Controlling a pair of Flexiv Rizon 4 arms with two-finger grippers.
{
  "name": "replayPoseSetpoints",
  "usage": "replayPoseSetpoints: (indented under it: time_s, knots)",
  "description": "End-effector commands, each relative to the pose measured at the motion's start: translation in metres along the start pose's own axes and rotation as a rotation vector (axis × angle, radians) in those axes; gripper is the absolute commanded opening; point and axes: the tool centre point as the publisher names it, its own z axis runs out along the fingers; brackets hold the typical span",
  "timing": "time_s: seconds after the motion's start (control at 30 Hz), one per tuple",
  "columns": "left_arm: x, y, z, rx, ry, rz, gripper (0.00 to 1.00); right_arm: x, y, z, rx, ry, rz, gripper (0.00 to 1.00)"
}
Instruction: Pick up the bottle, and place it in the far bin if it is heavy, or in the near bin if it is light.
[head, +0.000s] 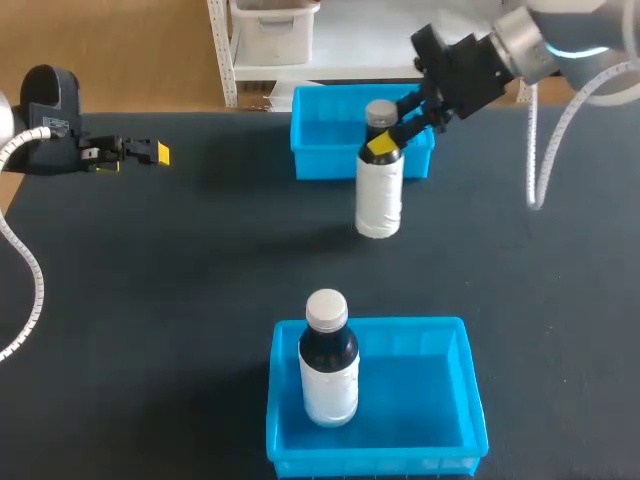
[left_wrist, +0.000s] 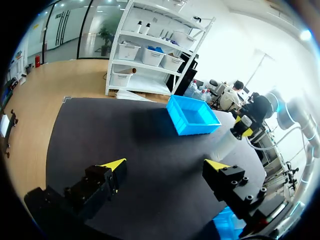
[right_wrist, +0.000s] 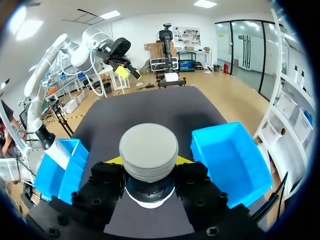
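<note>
A white bottle (head: 379, 195) with a grey cap stands upright in front of the far blue bin (head: 320, 150). My right gripper (head: 385, 143) is shut on its neck just below the cap. In the right wrist view the cap (right_wrist: 148, 150) fills the gap between the two yellow tips of that gripper (right_wrist: 148, 161). Whether the base rests on the table I cannot tell. My left gripper (head: 150, 152) hangs open and empty at the table's far left; in the left wrist view its fingers (left_wrist: 165, 167) stand wide apart.
The near blue bin (head: 440, 400) at the table's front edge holds a second white bottle (head: 328, 370) with a dark band, standing upright at its left side. Dark bare tabletop (head: 180, 300) lies between the two bins.
</note>
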Motion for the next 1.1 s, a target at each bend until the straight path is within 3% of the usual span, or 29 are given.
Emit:
replayPoseSetpoints:
  time_s: [0.03, 0.67, 0.93, 1.1]
  knots:
    - [0.0, 0.0, 0.0, 0.0, 0.0, 0.0, 1.0, 0.005, 0.016, -0.031, 0.055, -0.002, 0.017, 0.38]
    - [0.0, 0.0, 0.0, 0.0, 0.0, 0.0, 1.0, 0.022, 0.01, -0.122, 0.205, 0.022, 0.092, 0.34]
    - [0.0, 0.0, 0.0, 0.0, 0.0, 0.0, 1.0, 0.017, -0.009, -0.156, 0.251, 0.033, 0.096, 0.34]
    - [0.0, 0.0, 0.0, 0.0, 0.0, 0.0, 1.0, 0.005, -0.033, -0.168, 0.26, 0.04, 0.086, 0.35]
